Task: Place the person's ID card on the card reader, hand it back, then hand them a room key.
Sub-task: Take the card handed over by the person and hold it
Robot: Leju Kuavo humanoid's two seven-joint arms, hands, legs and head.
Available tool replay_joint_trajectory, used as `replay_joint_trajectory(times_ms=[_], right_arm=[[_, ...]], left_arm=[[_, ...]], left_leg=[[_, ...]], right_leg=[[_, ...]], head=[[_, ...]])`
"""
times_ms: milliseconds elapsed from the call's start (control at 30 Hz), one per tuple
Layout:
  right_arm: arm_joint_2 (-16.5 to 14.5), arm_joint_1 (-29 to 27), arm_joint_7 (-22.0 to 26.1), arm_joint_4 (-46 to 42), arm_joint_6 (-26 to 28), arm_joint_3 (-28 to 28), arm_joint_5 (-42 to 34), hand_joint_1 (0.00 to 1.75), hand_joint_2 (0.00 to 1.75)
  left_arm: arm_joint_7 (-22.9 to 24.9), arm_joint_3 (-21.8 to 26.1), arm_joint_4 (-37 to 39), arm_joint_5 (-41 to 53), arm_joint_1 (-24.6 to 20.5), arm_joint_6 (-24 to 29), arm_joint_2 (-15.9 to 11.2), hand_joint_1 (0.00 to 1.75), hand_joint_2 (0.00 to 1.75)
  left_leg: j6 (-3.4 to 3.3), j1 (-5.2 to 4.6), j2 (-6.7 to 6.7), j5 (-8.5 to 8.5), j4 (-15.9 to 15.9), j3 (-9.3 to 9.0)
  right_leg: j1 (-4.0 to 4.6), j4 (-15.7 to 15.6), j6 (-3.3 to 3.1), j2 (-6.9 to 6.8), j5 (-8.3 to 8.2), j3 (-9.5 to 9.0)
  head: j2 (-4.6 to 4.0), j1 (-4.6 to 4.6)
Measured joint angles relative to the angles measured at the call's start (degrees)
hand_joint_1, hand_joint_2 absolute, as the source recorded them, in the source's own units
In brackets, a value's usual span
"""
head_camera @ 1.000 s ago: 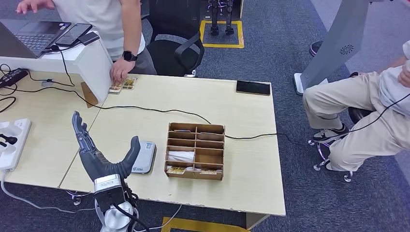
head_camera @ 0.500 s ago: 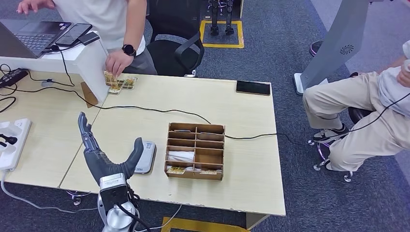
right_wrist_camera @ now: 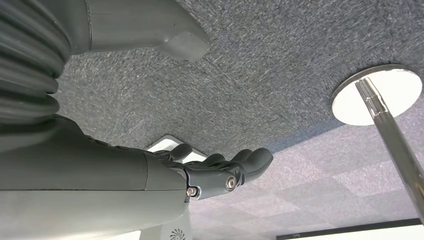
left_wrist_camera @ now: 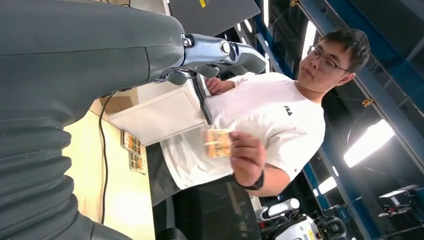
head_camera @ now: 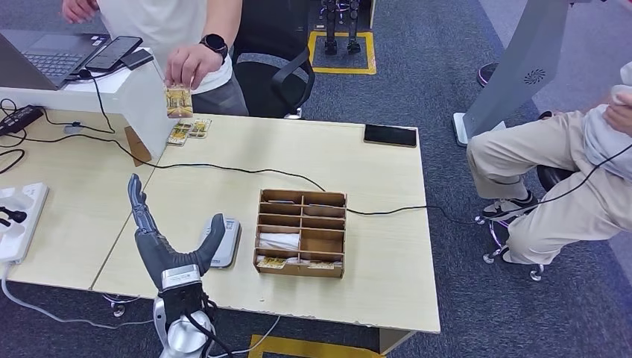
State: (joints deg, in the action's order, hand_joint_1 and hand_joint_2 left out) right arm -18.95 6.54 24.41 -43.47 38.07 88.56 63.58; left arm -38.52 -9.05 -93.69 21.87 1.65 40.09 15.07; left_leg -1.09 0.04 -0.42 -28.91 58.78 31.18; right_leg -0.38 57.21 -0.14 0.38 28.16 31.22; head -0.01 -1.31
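Nothing of the task looks done yet. The card (head_camera: 179, 101) is pinched in the person's hand (head_camera: 191, 66), held up in the air above the far left corner of the table (head_camera: 387, 283), well apart from the robot. The reader (head_camera: 223, 242), the small grey-white box near the front edge, has nothing on it. So by my reckoning the handover itself is the step in hand; the reading, the return and the room key all remain. The tray (head_camera: 302, 233) of wooden compartments just beside the reader holds a few small cards, and I'd guess the keys are among them, though they are too small to be sure. Two more cards (head_camera: 189, 130) lie on the table under the person's raised hand.

The left hand (head_camera: 160, 239) is up over the near left part of the table, just beside the reader, palm turned inward, fingers (head_camera: 138, 205) stretched straight toward the person and the thumb (head_camera: 211, 237) splayed wide to the side. It holds nothing and stands ready to receive. From its wrist camera the card (left_wrist_camera: 218, 142) shows beyond the fingertips with a clear gap between them.

The right hand (right_wrist_camera: 220, 175) hangs low by the robot's side over grey carpet (right_wrist_camera: 280, 65), fingers loosely curved and apart, with nothing in it.

The left arm will need to reach further, or the person must bring the card down to it.
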Motion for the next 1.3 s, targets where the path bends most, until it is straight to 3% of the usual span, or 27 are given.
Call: replay_joint_trajectory(times_ms=[33, 100, 233, 433, 667, 867, 1067, 1100, 1200, 1233, 1300], right_arm=[[0.0, 0.0, 0.0, 0.0, 0.0, 0.0, 0.0, 0.00, 1.75], [0.0, 0.0, -0.1, 0.0, 0.0, 0.0, 0.0, 0.00, 1.75], [0.0, 0.0, 0.3, 0.1, 0.0, 0.0, 1.1, 0.00, 1.75], [0.0, 0.1, 1.3, 0.7, 0.0, 0.0, 3.8, 0.00, 1.75], [0.0, 0.3, 2.2, 1.9, 0.0, 0.0, 6.2, 0.00, 1.75], [0.2, 0.3, 2.7, 2.8, 0.0, 0.0, 7.4, 0.00, 1.75], [0.3, 0.4, 2.7, 3.2, 0.0, 0.0, 8.2, 0.00, 1.75], [0.4, 0.4, 2.7, 3.3, 0.0, 0.0, 8.2, 0.00, 1.75], [0.4, 0.4, 2.7, 3.4, 0.0, 0.0, 8.2, 0.00, 1.75], [0.4, 0.4, 2.7, 3.4, 0.0, 0.0, 8.2, 0.00, 1.75], [0.4, 0.4, 2.6, 3.4, 0.0, 0.0, 8.2, 0.00, 1.75]], left_arm=[[0.3, 0.0, 0.1, 0.2, 0.0, 0.0, 0.0, 0.00, 0.00], [2.1, 0.0, 0.6, 0.9, -0.1, 0.0, 0.0, 0.00, 0.00], [4.3, 0.0, 1.4, 6.7, -0.3, 0.0, 0.0, 0.00, 1.75], [5.5, 1.5, 1.2, 19.7, -1.8, 0.0, 0.0, 0.00, 1.75], [10.4, 8.6, -1.0, 38.3, -6.7, 0.1, 0.5, 0.00, 1.75], [12.9, 12.7, -1.7, 47.9, -9.1, 0.1, 0.7, 0.00, 1.75], [15.0, 14.4, -1.5, 51.4, -10.0, 0.1, 0.8, 0.00, 1.75], [15.1, 14.7, -1.3, 51.5, -10.1, 0.1, 0.8, 0.09, 1.75], [15.3, 15.3, -0.7, 51.6, -10.1, 0.1, 0.9, 1.40, 1.75], [15.4, 15.4, -0.5, 51.5, -10.1, 0.1, 0.9, 1.75, 1.75], [15.3, 15.4, 0.1, 50.5, -10.2, 0.1, 0.9, 1.75, 1.75]], left_leg=[[0.00, 0.00, 0.00, 0.00, 0.0, 0.00], [0.00, 0.00, 0.00, 0.00, 0.0, -0.01], [0.00, 0.00, 0.01, 0.00, 0.0, -0.01], [0.00, 0.01, 0.01, 0.00, 0.0, -0.01], [0.01, 0.02, 0.01, 0.02, 0.0, -0.02], [0.01, 0.02, 0.01, 0.02, 0.0, -0.02], [0.01, 0.01, 0.01, 0.01, 0.0, -0.01], [0.01, 0.01, 0.01, 0.01, 0.0, -0.01], [0.01, 0.01, 0.01, 0.01, 0.0, -0.01], [0.01, 0.01, 0.01, 0.01, 0.0, -0.01], [0.01, 0.01, 0.01, 0.01, 0.0, -0.01]], right_leg=[[0.00, 0.0, 0.00, 0.00, 0.00, 0.00], [0.00, 0.0, 0.00, 0.00, 0.00, 0.00], [0.00, 0.0, 0.00, 0.01, 0.00, 0.00], [0.00, 0.0, -0.01, 0.01, -0.01, 0.00], [0.00, 0.0, -0.03, 0.01, -0.02, -0.02], [0.00, 0.0, -0.04, 0.01, -0.03, -0.02], [0.00, 0.0, -0.03, 0.01, -0.02, 0.00], [0.00, 0.0, -0.03, 0.01, -0.02, 0.00], [0.00, 0.0, -0.03, 0.01, -0.02, 0.00], [0.00, 0.0, -0.03, 0.01, -0.02, 0.00], [0.00, 0.0, -0.03, 0.01, -0.02, 0.00]], head=[[0.00, 0.00], [0.01, 0.00], [0.01, -0.01], [0.01, -0.01], [0.01, -0.01], [0.01, -0.01], [0.01, -0.01], [0.01, -0.01], [0.01, -0.01], [0.01, 0.00], [0.01, -0.01]])
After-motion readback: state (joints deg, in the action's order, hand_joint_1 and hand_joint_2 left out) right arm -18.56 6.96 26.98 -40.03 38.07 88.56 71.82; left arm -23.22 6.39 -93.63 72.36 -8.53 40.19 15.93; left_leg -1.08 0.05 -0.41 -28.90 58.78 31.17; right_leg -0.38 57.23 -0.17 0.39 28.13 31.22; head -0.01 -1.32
